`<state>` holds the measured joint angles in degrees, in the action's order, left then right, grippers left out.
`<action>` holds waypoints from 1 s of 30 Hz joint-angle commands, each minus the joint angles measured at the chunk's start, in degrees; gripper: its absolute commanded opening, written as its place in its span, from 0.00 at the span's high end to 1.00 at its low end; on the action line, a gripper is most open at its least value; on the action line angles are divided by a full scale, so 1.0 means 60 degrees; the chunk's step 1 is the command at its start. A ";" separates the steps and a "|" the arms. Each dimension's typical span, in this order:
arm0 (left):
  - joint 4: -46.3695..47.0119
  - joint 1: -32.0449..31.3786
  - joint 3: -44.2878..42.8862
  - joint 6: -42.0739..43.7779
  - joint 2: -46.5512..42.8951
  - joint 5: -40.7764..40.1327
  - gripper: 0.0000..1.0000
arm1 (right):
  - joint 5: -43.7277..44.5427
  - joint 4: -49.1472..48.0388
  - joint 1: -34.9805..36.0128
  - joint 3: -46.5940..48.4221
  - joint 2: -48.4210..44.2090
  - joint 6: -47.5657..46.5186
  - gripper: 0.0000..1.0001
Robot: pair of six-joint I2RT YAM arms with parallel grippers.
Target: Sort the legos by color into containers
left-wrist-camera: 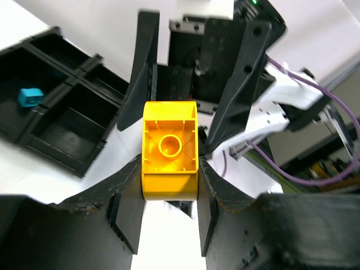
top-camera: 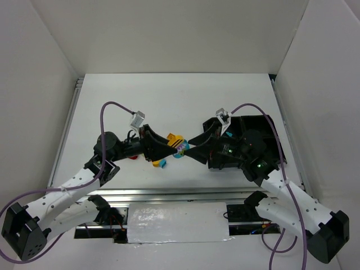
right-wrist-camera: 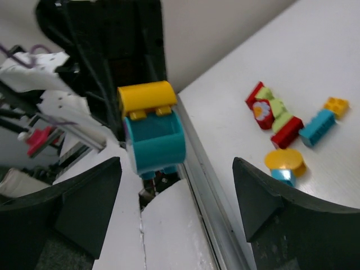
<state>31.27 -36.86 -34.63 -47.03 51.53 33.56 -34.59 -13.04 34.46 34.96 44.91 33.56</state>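
Yellow lego point(left-wrist-camera: 169, 149) clamped in left claw point(left-wrist-camera: 169, 169), right claw point(right-wrist-camera: 177, 169) spread wide

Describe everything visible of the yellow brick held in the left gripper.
The yellow brick is glossy plastic, squarish with one rounded end. Its hollow underside, with a central round tube, faces the left wrist camera. The left gripper is shut on its two side walls. In the right wrist view a cyan piece sits directly against it, seemingly attached. The right gripper's open jaws flank the pair; whether they touch it cannot be told.
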 commanded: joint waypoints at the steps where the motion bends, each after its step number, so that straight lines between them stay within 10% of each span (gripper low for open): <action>1: 0.0780 0.0021 -0.0307 -0.0175 -0.0194 0.0998 1.00 | -0.1895 -0.2658 -0.0118 -0.0157 0.0118 0.0527 0.15; 11: 0.0135 0.0021 -0.0409 0.0133 -0.0268 0.0764 1.00 | -0.3330 -0.4974 -0.0118 -0.0114 0.1260 0.1891 0.46; 14: 0.0253 0.0020 -0.0526 0.0045 -0.0224 0.0764 1.00 | -0.3536 -0.5167 -0.0118 -0.0158 0.1422 0.1892 0.82; 18: 0.0049 0.0021 -0.0731 0.0147 -0.0194 0.0750 1.00 | -0.3756 -0.4333 -0.0132 -0.0012 0.1408 0.1235 1.00; 26: -0.2207 0.0269 -0.1551 0.1274 -0.0678 -0.0378 1.00 | -0.3844 0.1362 -0.0425 0.1145 0.1802 -0.3114 1.00; 30: -0.2297 0.0590 -0.1684 0.1246 -0.0532 -0.0175 1.00 | -0.4108 0.1090 -0.0586 0.0927 0.2270 -0.3133 1.00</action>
<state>14.39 -35.99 -40.25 -38.87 49.50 37.58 -56.34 -15.86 32.16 41.69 56.42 23.40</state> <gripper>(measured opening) 0.481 0.441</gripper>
